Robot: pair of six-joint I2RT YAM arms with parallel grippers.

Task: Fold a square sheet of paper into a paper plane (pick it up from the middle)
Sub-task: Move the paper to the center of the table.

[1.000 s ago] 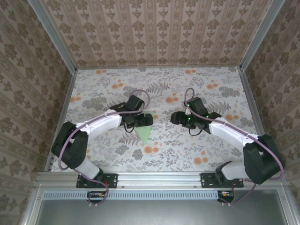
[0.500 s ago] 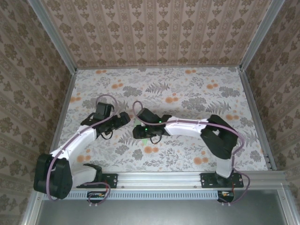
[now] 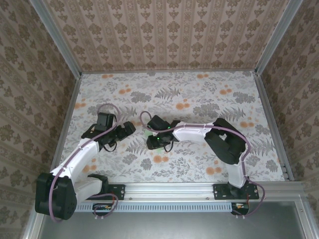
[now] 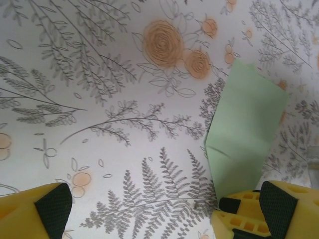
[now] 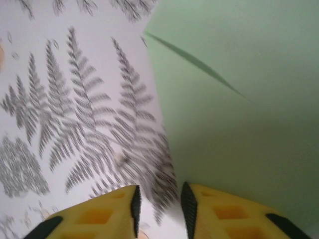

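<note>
The pale green sheet of paper point(image 4: 245, 130), folded into a narrow creased shape, lies flat on the floral tabletop. In the top view my right gripper point(image 3: 156, 143) hangs over it and hides most of it. In the right wrist view the paper point(image 5: 234, 99) spreads to the right, its left edge running down to my right gripper's point(image 5: 159, 214) right-hand finger point(image 5: 219, 214). The jaws stand a narrow gap apart with bare tabletop between them. My left gripper point(image 4: 159, 214) is wide open just left of the paper, its right finger point(image 4: 271, 206) over the paper's near end; the top view shows the left gripper point(image 3: 128, 128) there too.
The patterned tabletop point(image 3: 209, 99) is walled by aluminium rails and wallpapered panels on three sides. My right arm point(image 3: 199, 132) stretches across the middle from its base at the near right. Open table lies behind and to the right.
My right arm swung from the right side across to the paper and its jaws narrowed. My left gripper drew back leftward off the paper and opened fully.
</note>
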